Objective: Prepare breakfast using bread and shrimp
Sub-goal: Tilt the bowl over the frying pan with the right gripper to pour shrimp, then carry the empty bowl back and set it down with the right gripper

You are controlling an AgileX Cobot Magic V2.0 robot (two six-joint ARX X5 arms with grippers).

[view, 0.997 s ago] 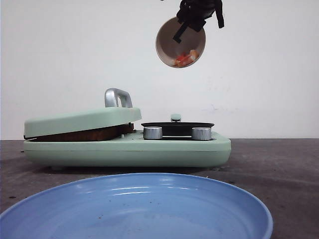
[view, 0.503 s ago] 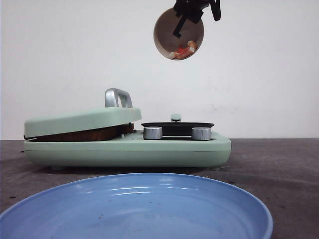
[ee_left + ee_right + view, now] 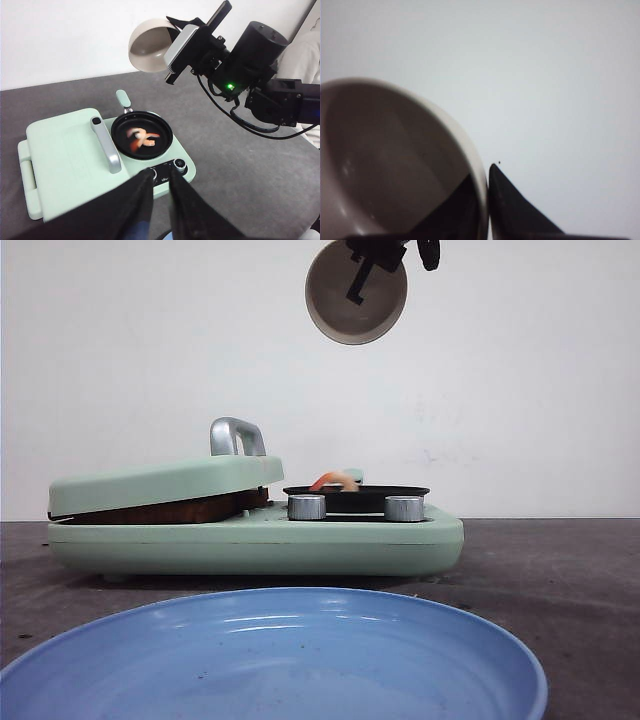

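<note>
Shrimp (image 3: 141, 139), few in one pan (image 3: 120, 145), one tipped bowl (image 3: 356, 300)

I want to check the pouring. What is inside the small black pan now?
Shrimp lie in the black pan, blurred. The tipped bowl in the right gripper looks empty. The front view shows only one shrimp above the pan's rim.

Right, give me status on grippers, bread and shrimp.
Right gripper clamped on tipped bowl, bowl empty. Left gripper nearly shut, holding nothing. Shrimp in the black pan. Bread under the green lid. Nothing in the way.
</note>
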